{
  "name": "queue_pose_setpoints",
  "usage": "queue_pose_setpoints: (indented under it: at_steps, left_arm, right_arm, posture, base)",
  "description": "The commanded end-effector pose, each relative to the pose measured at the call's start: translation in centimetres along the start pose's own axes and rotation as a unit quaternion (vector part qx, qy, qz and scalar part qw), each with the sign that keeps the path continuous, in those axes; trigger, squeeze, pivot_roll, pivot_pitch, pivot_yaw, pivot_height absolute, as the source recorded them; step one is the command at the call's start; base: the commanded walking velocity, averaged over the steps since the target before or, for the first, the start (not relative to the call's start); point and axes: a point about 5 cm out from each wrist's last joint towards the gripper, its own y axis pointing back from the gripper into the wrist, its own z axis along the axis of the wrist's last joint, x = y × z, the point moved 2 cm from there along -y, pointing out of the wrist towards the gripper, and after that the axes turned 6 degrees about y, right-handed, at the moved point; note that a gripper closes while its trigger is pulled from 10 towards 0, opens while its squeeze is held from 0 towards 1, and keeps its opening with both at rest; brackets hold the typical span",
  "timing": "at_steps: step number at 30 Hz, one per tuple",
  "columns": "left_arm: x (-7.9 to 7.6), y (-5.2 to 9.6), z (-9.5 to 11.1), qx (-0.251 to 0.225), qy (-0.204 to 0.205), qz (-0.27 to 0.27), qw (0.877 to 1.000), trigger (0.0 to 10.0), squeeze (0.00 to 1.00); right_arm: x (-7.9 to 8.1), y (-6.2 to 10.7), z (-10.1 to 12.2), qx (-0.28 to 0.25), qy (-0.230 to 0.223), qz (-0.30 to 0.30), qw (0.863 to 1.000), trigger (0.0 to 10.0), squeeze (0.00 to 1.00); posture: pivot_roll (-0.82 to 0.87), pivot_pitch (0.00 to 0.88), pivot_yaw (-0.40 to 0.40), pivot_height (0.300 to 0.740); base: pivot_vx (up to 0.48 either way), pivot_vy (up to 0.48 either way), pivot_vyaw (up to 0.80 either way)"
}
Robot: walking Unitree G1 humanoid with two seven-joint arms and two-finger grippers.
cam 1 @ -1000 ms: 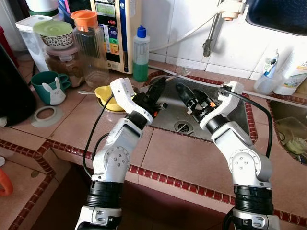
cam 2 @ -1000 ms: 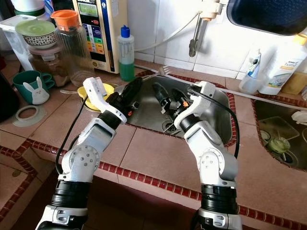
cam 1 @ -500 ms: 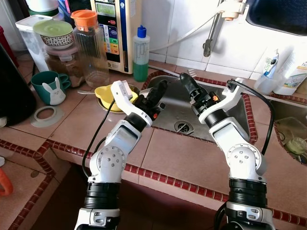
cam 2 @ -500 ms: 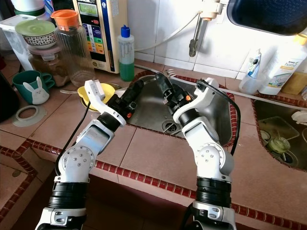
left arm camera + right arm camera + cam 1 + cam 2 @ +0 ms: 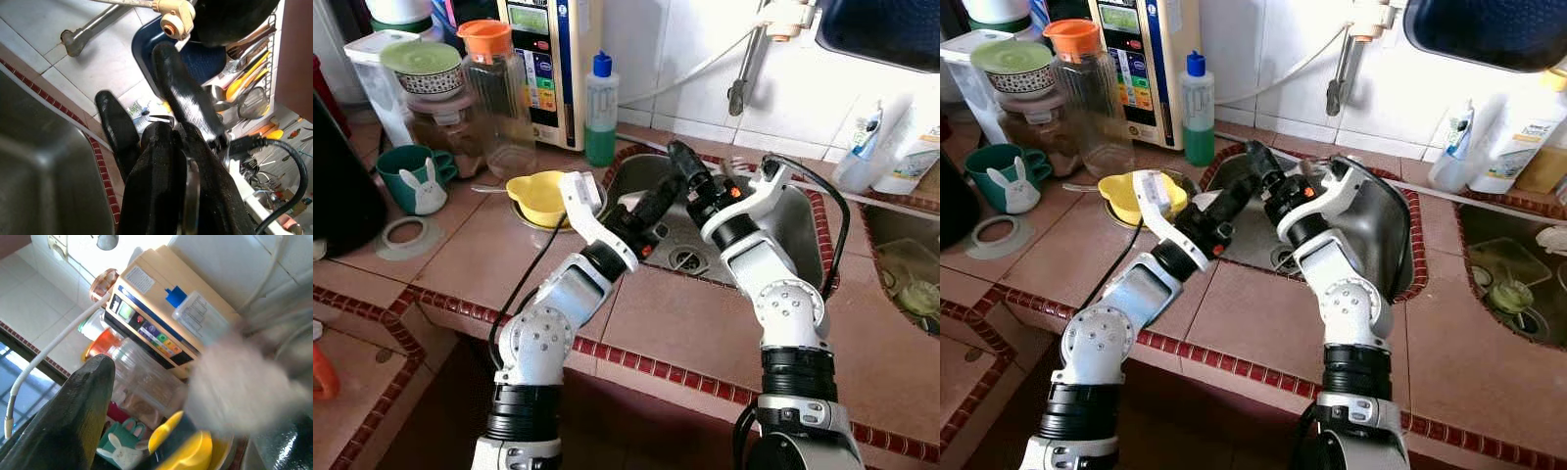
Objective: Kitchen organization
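Both end effectors sat over the sink [image 5: 793, 225]: your left end effector [image 5: 664, 196] had its fingers together and held a fork; whether the right end effector [image 5: 683, 164] was apart or together, I cannot tell. On the worktop [image 5: 460, 245], the yellow bowl [image 5: 538, 196], mug [image 5: 411, 176] and jar [image 5: 499, 98] looked untouched, so I judged most of the organizing was left.

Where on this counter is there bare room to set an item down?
Bare tile lies between the sink and the front counter edge, and between the yellow bowl and ring. Crowded: back-left corner around the jar and green mug.
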Motion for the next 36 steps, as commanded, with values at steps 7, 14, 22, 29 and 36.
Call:
queue_pose_setpoints:
  at_steps: [7,14,22,29,36]
  left_arm:
    - [0.2,-0.1,1.4,-0.030,-0.017,0.015,0.999,10.0,0.00]
    - [0.6,-0.2,2.0,-0.041,-0.024,0.027,0.998,10.0,0.00]
    - [0.6,-0.1,1.5,-0.035,-0.021,0.028,0.999,10.0,0.00]
    - [0.6,-0.1,1.2,-0.029,-0.018,0.028,0.999,10.0,0.00]
    - [0.5,-0.1,0.9,-0.023,-0.016,0.027,0.999,10.0,0.00]
  right_arm:
    - [-0.3,0.1,0.9,-0.015,0.010,-0.011,1.000,0.0,0.00]
    - [-0.5,0.2,0.8,-0.015,0.013,-0.014,1.000,0.0,0.00]
    - [-0.4,0.3,0.2,-0.006,0.008,-0.013,1.000,0.0,0.00]
    - [-0.3,0.3,0.0,-0.003,0.006,-0.013,1.000,0.0,0.00]
    - [-0.3,0.3,0.0,-0.002,0.000,-0.010,1.000,0.0,0.00]
  posture:
    - [0.12,0.000,-0.045,0.740]
    - [0.12,0.000,-0.044,0.740]
    - [0.12,0.000,-0.043,0.740]
    - [0.12,0.000,-0.040,0.740]
    - [0.12,0.000,-0.039,0.740]
  base:
    - [0.000,0.000,0.00]
    - [0.000,0.000,0.00]
    - [0.000,0.000,0.00]
    - [0.000,0.000,0.00]
    - [0.000,0.000,0.00]
